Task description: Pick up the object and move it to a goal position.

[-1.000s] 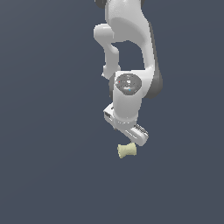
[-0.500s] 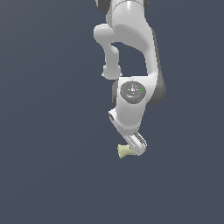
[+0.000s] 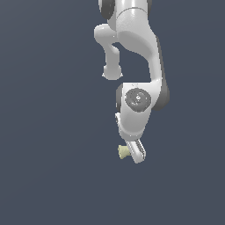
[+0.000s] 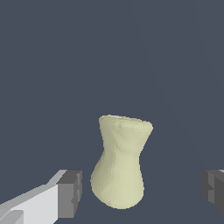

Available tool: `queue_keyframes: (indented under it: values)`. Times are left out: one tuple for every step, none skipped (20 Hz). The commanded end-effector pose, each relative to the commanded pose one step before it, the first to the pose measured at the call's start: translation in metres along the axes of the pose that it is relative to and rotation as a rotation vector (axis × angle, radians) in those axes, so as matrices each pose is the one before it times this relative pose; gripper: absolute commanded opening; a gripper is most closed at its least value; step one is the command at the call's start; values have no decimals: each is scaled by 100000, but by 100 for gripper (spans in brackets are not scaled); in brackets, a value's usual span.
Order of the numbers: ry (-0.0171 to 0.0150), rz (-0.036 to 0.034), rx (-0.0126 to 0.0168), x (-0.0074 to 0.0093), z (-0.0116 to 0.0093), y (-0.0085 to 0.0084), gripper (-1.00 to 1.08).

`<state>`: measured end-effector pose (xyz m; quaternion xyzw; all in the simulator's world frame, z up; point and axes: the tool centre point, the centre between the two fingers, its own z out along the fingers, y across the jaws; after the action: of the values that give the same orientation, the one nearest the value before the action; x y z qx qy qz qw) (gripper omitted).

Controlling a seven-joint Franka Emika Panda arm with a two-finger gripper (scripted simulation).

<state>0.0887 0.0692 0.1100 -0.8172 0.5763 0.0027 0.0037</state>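
Note:
The object [image 4: 121, 162] is a small pale yellow-cream spool with a narrow waist and flared ends. In the wrist view it lies between my two dark fingertips, with a gap on each side. My gripper [image 4: 142, 189] is open around it and touches it on neither side. In the exterior view the object [image 3: 123, 151] peeks out on the exterior view's left of the white hand [image 3: 136, 151], which covers part of it. One of my gripper's fingers shows at the bottom of the hand there.
The white arm [image 3: 134, 52] rises above the object to the frame's top. A flat dark grey-blue surface [image 3: 52, 167] lies all around.
The arm has come down and moved a little to the exterior view's right, so the hand now covers part of the object. The object has stayed in place.

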Motion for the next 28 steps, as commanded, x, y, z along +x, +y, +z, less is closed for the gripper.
queue_keyframes:
  values:
    - [283,4559,-78,-68,223,-314,100]
    - [92,1449,-28,-33,76,-98,100]
    - [85,1320,-24,-33,70,-89,100]
    - [78,1193,-20,-31,63,-80,100]
    - [71,1065,-17,-31,56,-71,100]
    - [63,942,-14,-26,50,-62,100]
    - [55,812,-12,-26,43,-54,100]
    - [47,689,-10,-21,36,-45,100]
    - [39,564,-7,-17,30,-37,100]
    - [30,436,-6,-16,23,-29,100]
    - [22,316,-4,-8,17,-20,100]
    - [13,182,-2,-10,10,-13,100]
    - [5,69,-1,2,3,-4,100]
    - [-33,-424,-13,-4,-8,29,100]
    - [0,0,0,-3,42,0,100]
    - [0,0,0,-8,125,1,100]
    - [0,0,0,-13,208,1,100]
    - [3,69,1,30,289,8,100]
    - [0,0,0,-24,371,5,100]
    - [3,69,1,19,451,13,100]
    - [3,69,1,13,529,17,100]
    - [0,0,0,-41,606,17,100]
    - [5,119,1,42,619,28,100]
    - [0,0,0,-37,536,16,100]
    - [5,98,1,38,449,19,100]
    - [0,0,0,-24,365,5,100]
    - [4,69,2,32,278,2,100]
    - [0,0,0,-10,194,-12,100]
